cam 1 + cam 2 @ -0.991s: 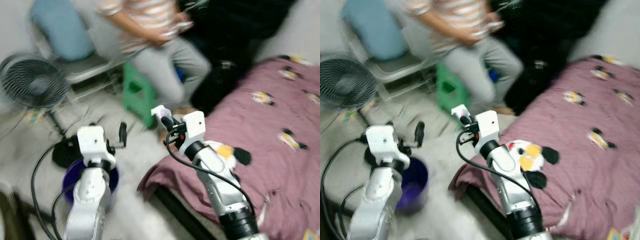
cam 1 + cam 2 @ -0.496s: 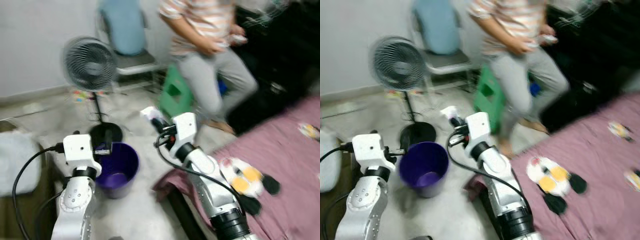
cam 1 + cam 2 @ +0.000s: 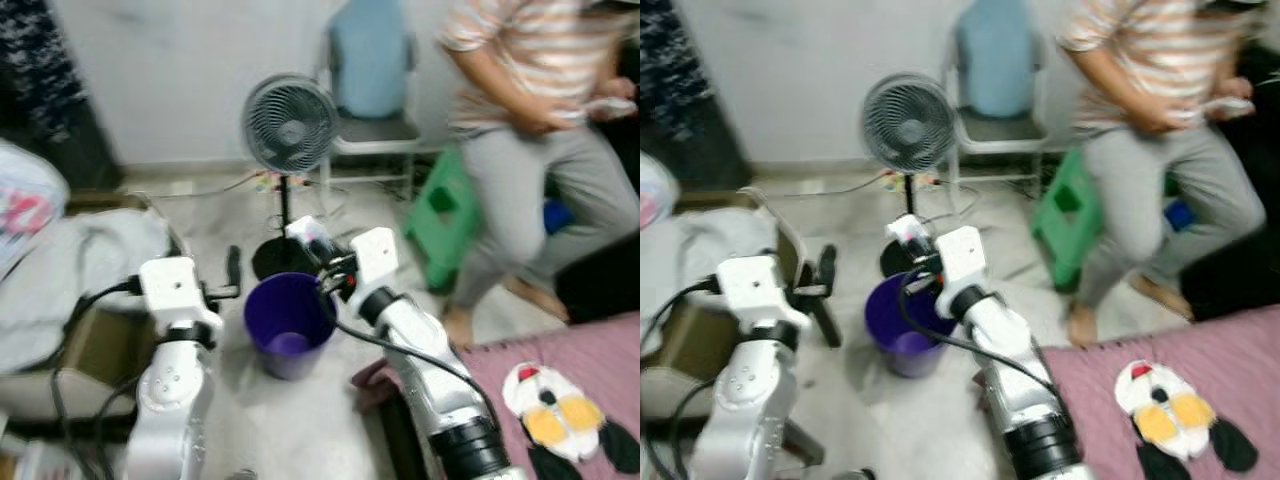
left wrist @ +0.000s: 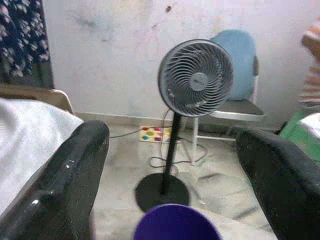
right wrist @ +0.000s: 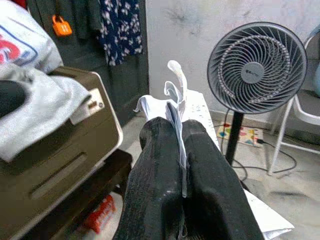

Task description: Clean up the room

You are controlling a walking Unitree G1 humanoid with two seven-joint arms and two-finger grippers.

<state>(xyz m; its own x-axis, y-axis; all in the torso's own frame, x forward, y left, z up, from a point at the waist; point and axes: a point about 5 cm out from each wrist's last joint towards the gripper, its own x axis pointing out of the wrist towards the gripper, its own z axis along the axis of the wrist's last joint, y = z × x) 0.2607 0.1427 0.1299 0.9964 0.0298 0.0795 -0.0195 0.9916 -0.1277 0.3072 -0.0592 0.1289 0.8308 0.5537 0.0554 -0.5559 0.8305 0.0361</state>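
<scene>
Grey floor holds a standing fan and a purple bin. Right gripper pinches a scrap of white paper tight, held high and short of the bin. Left gripper has its fingers spread wide with nothing in them, beside the bin. I think the paper must next drop in.

Purple bucket, grey fan

Standing fan, blue-backed chair, green stool, seated person
</scene>
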